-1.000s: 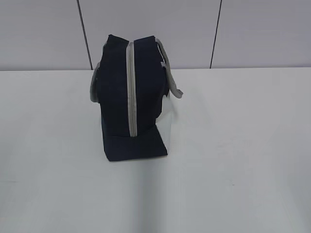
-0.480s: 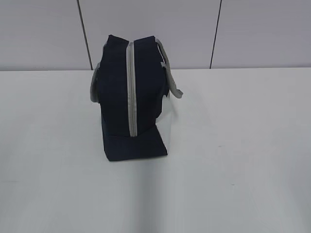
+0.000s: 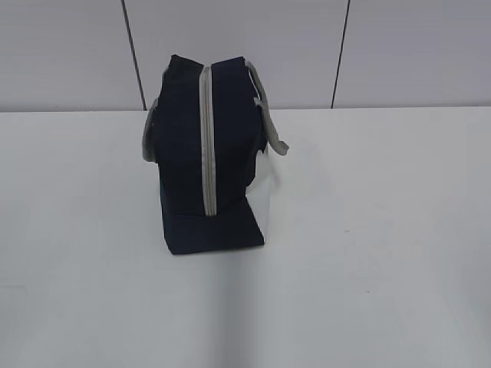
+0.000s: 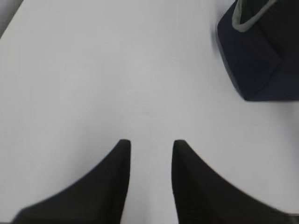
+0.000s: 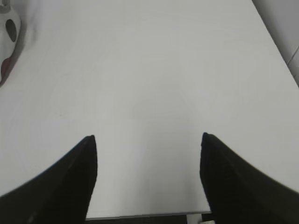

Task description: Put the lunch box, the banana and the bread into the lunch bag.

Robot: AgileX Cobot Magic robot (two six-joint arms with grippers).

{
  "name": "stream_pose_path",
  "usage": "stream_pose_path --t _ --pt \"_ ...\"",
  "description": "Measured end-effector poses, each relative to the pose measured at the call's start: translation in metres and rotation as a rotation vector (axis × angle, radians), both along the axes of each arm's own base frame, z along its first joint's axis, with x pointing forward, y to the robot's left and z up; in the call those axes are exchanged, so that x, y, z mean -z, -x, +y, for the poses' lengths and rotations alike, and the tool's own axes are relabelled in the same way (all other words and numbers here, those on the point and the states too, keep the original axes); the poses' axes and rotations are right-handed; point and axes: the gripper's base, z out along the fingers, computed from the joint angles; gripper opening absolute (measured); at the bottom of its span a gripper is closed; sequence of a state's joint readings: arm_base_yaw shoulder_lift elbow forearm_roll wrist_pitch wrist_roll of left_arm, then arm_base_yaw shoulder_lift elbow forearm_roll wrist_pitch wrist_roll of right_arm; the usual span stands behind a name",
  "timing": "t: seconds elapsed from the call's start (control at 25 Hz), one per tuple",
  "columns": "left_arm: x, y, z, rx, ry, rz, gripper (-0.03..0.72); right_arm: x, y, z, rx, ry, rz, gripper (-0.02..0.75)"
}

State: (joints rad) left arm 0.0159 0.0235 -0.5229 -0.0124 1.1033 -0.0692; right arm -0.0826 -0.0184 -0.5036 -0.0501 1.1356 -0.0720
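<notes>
The navy-blue lunch bag stands zipped shut on the white table, its grey zipper trim running up the near end, grey strap handles on both sides and a white side panel on its right. It also shows in the left wrist view at the upper right. My left gripper is open and empty over bare table, left of the bag. My right gripper is wide open and empty near the table's front edge. The lunch box, the banana and the bread are out of view. Neither gripper shows in the exterior view.
A white object with dark and red markings sits at the far left edge of the right wrist view. The table's front edge lies just under my right gripper. A grey panelled wall stands behind the table.
</notes>
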Motion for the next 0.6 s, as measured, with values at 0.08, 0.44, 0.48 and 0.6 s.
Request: stream_pose_path --t 0.08,0.44,0.48,0.6 --pt "0.0004 0.0049 -0.0001 -0.002 0.0 -0.028 0.235 0.0 0.0 0.0002 0.014 0.0 0.0 0.509" --pt "0.0006 0.0063 -0.0001 -0.002 -0.001 -0.035 0.235 0.0 0.0 0.0002 0.016 0.0 0.0 0.509" --pt "0.0006 0.0063 -0.0001 -0.002 -0.001 -0.035 0.235 0.0 0.0 0.0002 0.016 0.0 0.0 0.509" --pt "0.0006 0.0063 -0.0001 -0.002 -0.001 -0.035 0.235 0.0 0.0 0.0002 0.016 0.0 0.0 0.509"
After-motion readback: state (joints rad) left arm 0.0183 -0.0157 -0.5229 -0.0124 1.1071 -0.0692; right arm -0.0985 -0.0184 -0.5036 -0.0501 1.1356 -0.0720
